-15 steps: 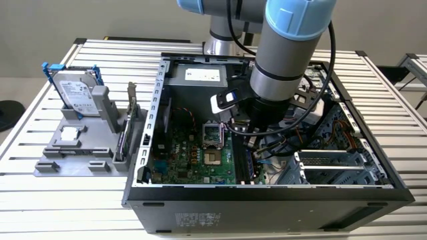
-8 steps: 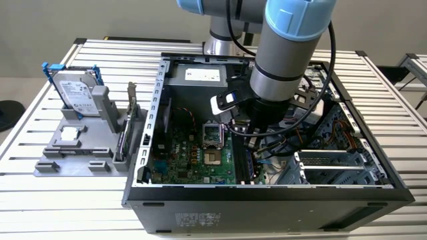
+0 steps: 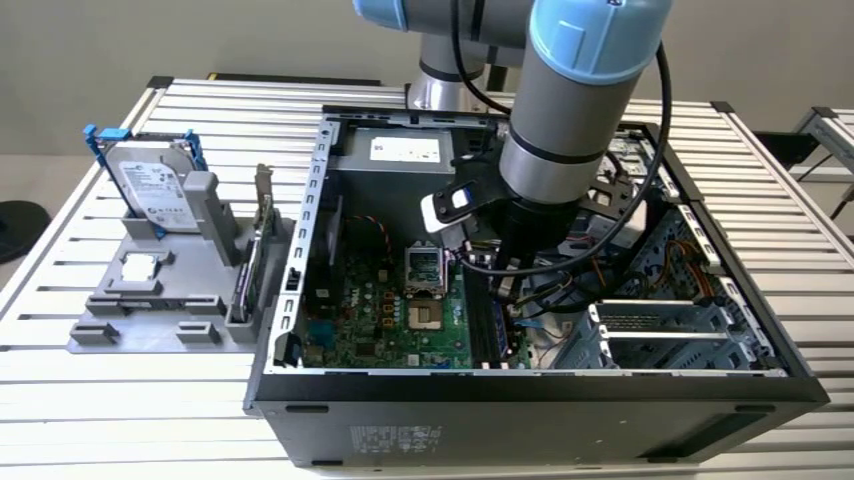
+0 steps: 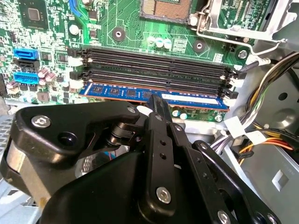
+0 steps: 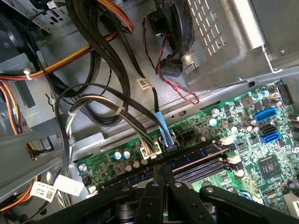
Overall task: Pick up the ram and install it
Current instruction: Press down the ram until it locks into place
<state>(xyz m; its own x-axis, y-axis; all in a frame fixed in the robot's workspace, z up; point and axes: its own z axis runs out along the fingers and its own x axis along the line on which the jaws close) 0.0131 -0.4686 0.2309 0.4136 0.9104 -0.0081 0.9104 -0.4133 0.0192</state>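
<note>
the second wrist view shows the gripper [image 4: 156, 100] pressed together on the ram [image 4: 154, 93] in its motherboard [image 4: 117, 18] slot; the exterior view shows the computer case [image 3: 534, 390].

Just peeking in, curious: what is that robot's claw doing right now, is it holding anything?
Gripper: shut on the ram, which stands in the motherboard's nearest memory slot inside the computer case.

Grey arm [image 3: 567, 110], blue caps, black screwed jaws
</note>
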